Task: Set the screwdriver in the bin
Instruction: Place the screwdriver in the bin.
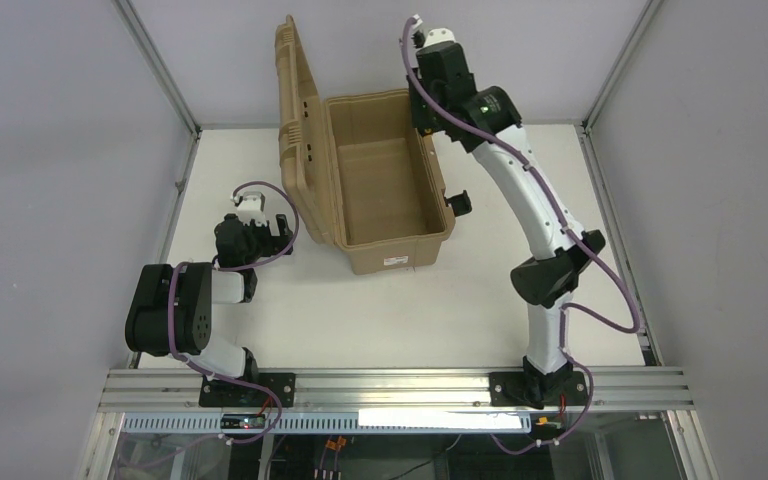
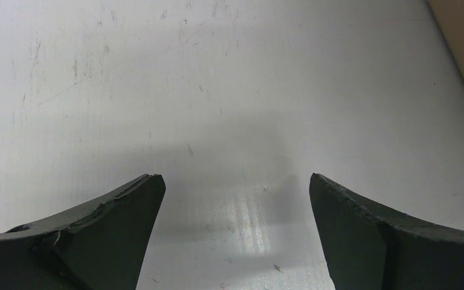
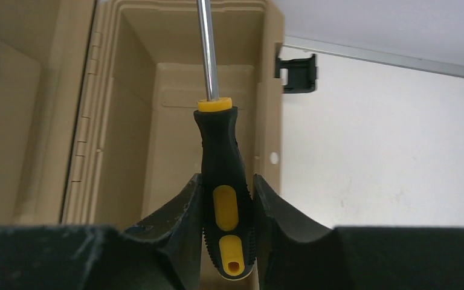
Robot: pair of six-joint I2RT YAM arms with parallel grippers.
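Right gripper (image 3: 226, 184): clenched on the black-and-yellow handle of the screwdriver (image 3: 217, 139), pressing it from both sides near the butt end.
Screwdriver position: held in the air above the far end of the bin (image 3: 127, 42), pointing out over the open cavity; tip cut off by the top edge of the wrist view.
Bin state: open, with the lid (image 1: 297, 120) upright on the left side and a black latch (image 3: 299, 72) hanging off the right wall; nothing visible inside.
Left gripper (image 2: 235, 187): released, spread wide, low over bare table (image 2: 217, 90), well apart from the bin opening.
Step in hand: probably the carry over the opening, just short of release.
Risk, rim strike: lined up close to the right wall in the wrist view; could clip the rim on release and tip out onto the table.
Risk, bounce: apparently high above the bin floor; could rattle or skip on landing if dropped from up here.
Risk, snag: gripped at the butt with a long shaft ahead; could jam against a wall if lowered without checking the tip.
Safer course: shift left toward mid-cavity, lower, then open.
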